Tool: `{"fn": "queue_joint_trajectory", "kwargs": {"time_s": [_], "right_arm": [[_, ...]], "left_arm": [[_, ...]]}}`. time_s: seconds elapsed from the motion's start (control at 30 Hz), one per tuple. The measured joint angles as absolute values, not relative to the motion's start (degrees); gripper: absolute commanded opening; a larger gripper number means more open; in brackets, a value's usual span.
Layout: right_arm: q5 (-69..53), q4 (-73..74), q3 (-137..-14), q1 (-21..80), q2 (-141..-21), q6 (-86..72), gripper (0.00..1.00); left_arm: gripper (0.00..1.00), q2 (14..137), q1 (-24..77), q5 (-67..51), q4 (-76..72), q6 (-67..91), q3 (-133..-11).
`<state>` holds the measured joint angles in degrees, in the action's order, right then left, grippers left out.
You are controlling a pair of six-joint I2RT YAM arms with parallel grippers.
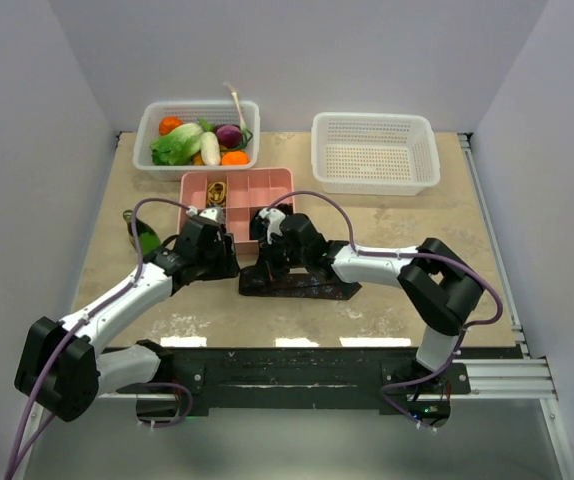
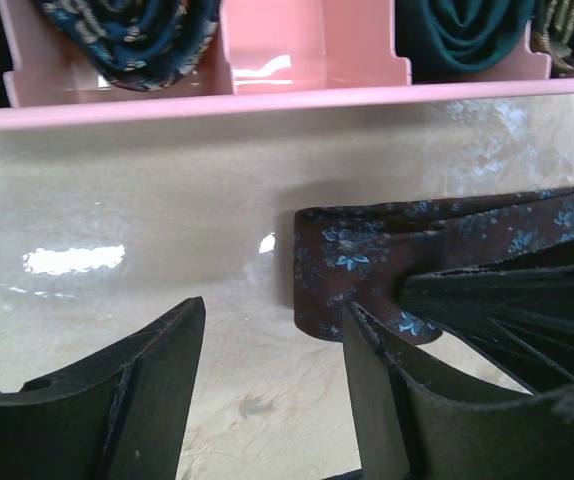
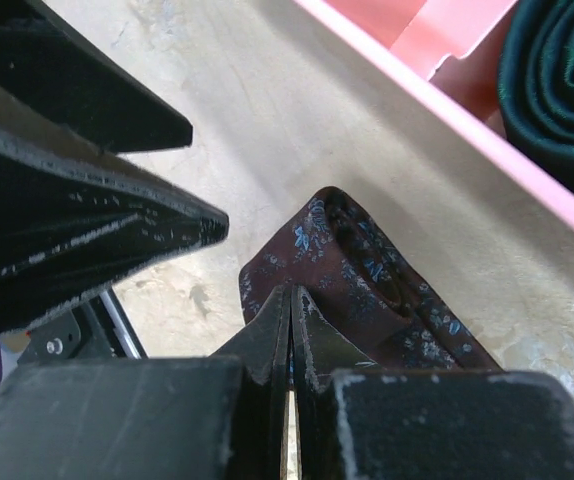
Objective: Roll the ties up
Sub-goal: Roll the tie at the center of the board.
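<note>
— Two grippers work at one tie (image 2: 367, 250). It lies flat on the table (image 2: 117, 200), just in front of the pink tray (image 2: 267, 100). Where is the danger?

— At the folded end. The right gripper (image 3: 289, 295) has its fingers together and the tips press on the fabric. I cannot tell if a fold is caught between them.

— And the left gripper (image 2: 272, 320)?

— Its fingers stand apart and hold nothing. One finger is just beside the tie's end.

— So what can go wrong?

— I think the first turn can spring open if the right tips lift before the left fingers close on it. Also, the smooth fabric can slide on the table instead of rolling, and then the coil becomes loose or crooked.

— The tray is near.

— Yes. A push forward can knock its wall and disturb the rolled ties (image 2: 137, 40) inside.
</note>
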<state>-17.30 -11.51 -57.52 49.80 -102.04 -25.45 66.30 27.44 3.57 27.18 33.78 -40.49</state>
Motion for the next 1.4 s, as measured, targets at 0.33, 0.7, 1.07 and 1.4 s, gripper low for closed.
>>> {"fn": "queue_joint_trajectory", "kwargs": {"time_s": [0.33,0.7,1.07,1.4], "right_arm": [[-14.76,-11.16,-55.46,49.80,-101.95,-25.26,0.00],[-13.41,-13.93,-51.40,49.76,-100.64,-25.65,0.00],[-12.43,-11.31,-52.58,49.76,-100.60,-25.93,0.02],[-6.39,-4.08,-51.37,49.06,-90.80,-26.39,0.21]], "left_arm": [[0.54,68.12,27.40,-2.94,20.62,33.36,-39.46],[0.31,70.67,27.59,-9.82,14.94,33.36,-39.27],[0.22,75.31,29.61,-11.75,12.45,33.36,-38.61],[0.21,77.60,29.71,-11.77,11.53,33.30,-38.61]]}}
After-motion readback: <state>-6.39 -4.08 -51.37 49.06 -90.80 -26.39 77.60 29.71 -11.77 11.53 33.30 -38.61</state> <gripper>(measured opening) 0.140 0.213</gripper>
